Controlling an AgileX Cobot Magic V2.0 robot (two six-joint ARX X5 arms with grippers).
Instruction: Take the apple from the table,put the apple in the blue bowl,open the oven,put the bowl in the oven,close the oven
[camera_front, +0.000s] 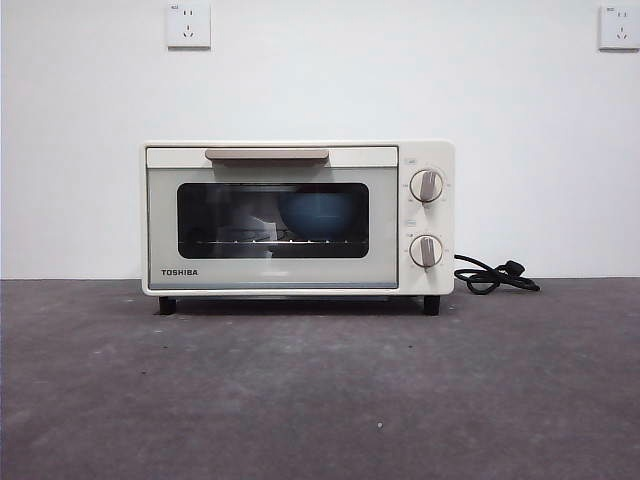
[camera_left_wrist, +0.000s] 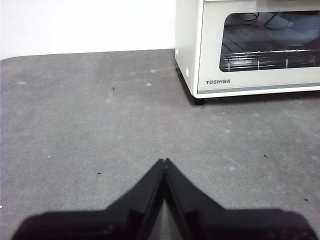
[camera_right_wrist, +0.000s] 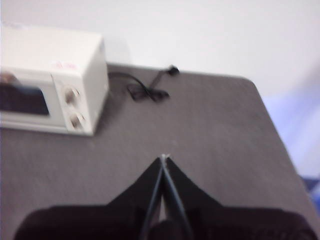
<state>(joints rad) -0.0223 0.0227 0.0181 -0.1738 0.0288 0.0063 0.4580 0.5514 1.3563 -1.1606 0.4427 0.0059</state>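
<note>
Cream-white, door shut, the oven (camera_front: 298, 218) stands on the worktop (camera_front: 320, 390) with the bowl (camera_front: 318, 214) dim on its rack behind dark glass, any apple hidden, while left fingers (camera_left_wrist: 164, 161) and right fingers (camera_right_wrist: 163, 158) hang pressed together, holding nothing.

Light: we see even, soft, bright light, the white wall (camera_front: 320, 90) nearly washed out.
Shadows: we find a thin dark band under the oven (camera_front: 298, 218).
Glare: we notice faint reflections on its dark window.
Focus: we get sharp front and left wrist views.
Blur: our right wrist view is smeared throughout.
</note>
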